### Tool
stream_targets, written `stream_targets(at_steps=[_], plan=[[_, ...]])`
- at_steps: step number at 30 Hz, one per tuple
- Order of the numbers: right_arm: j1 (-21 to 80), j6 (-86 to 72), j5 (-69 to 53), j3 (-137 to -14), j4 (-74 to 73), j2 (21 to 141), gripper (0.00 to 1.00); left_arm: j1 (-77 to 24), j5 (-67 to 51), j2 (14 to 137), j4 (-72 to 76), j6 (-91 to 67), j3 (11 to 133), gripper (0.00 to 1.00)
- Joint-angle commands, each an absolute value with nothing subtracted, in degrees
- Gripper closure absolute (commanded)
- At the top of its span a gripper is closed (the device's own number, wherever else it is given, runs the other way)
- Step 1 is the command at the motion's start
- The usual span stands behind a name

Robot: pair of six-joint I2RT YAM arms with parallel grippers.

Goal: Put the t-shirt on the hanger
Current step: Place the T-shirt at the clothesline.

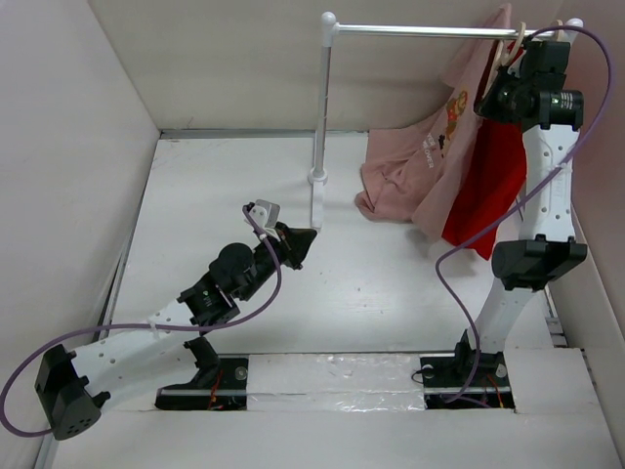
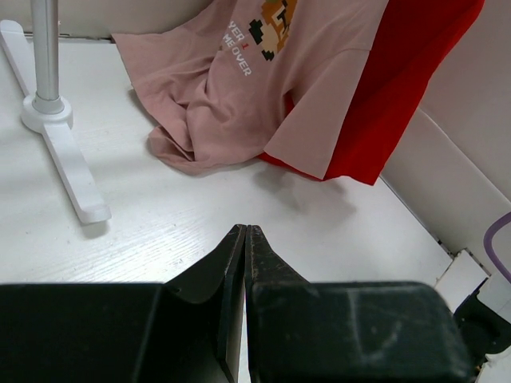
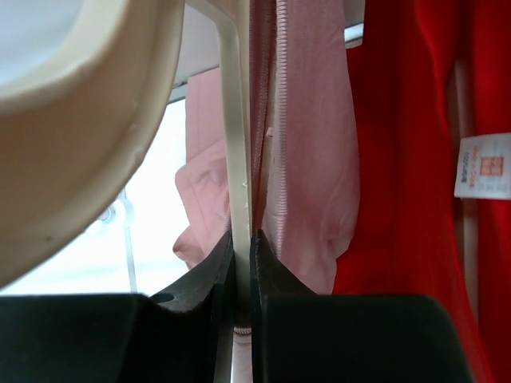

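Two hands: the right hand (image 3: 243,239) is up at the rail and the left hand (image 2: 246,233) is well above the worktop, the two well apart.
Right hand grip: jaws pinched nearly together on a thin pale edge of the hanger (image 3: 88,128), with a fold of the t-shirt (image 1: 410,176) pressed right beside it. Whether cloth is caught in the pinch too, I cannot tell.
Left hand grip: jaws fully closed, nothing between them.
Hanger: at the right end of the rail (image 1: 420,31), its broad curved part close above the right hand. Whether the hook sits over the rail is hidden.
T-shirt position: it hangs from the hanger's spot, down and to the left of the right hand. Its long axis runs roughly top to bottom, and its lower part is bunched on the worktop (image 1: 215,195) toward the rack's foot.
Red shirt (image 1: 488,186): hangs touching the t-shirt on its right side.
Nearer arm: the right, by far. From the left hand the bunched hem lies ahead and to the right, past the rack's foot (image 1: 315,210).
Turning point, as I judge it: the cloth runs downward from the grip. Settling the shirt therefore depends on the top being held there while the slack below is freed.
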State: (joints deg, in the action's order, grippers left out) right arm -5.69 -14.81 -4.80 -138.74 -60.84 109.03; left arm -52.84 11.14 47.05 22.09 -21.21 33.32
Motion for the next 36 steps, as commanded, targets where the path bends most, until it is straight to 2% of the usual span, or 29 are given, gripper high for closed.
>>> stream_targets(at_steps=[1, 15, 21, 23, 24, 27, 36], plan=[[-6.4, -15.1, -6.8, -141.7, -52.7, 108.5, 1.00, -53.0, 10.8, 46.8, 26.2, -20.5, 32.8, 1.00], [-7.1, -15.7, -7.2, -143.0, -50.4, 112.1, 1.00, -53.0, 10.6, 48.3, 26.5, -20.3, 32.9, 1.00], [-7.1, -16.3, -6.9, -138.1, -47.6, 110.1, 1.00, -53.0, 11.2, 48.5, 26.5, -20.3, 32.8, 0.99], [-7.1, -16.8, -6.2, -136.1, -46.5, 107.9, 0.92, -53.0, 11.1, 48.7, 26.5, -20.3, 32.9, 0.98], [-7.1, -17.0, -6.2, -134.7, -44.9, 106.9, 0.80, -53.0, 11.1, 48.6, 26.5, -20.4, 33.0, 0.98], [-7.1, -17.8, -4.9, -129.0, -41.6, 102.1, 0.58, -53.0, 10.9, 48.4, 26.5, -20.5, 32.8, 0.97], [-7.1, -21.0, -1.4, -113.5, -31.2, 87.6, 0.39, -53.0, 11.1, 46.6, 26.7, -20.5, 32.2, 0.94]])
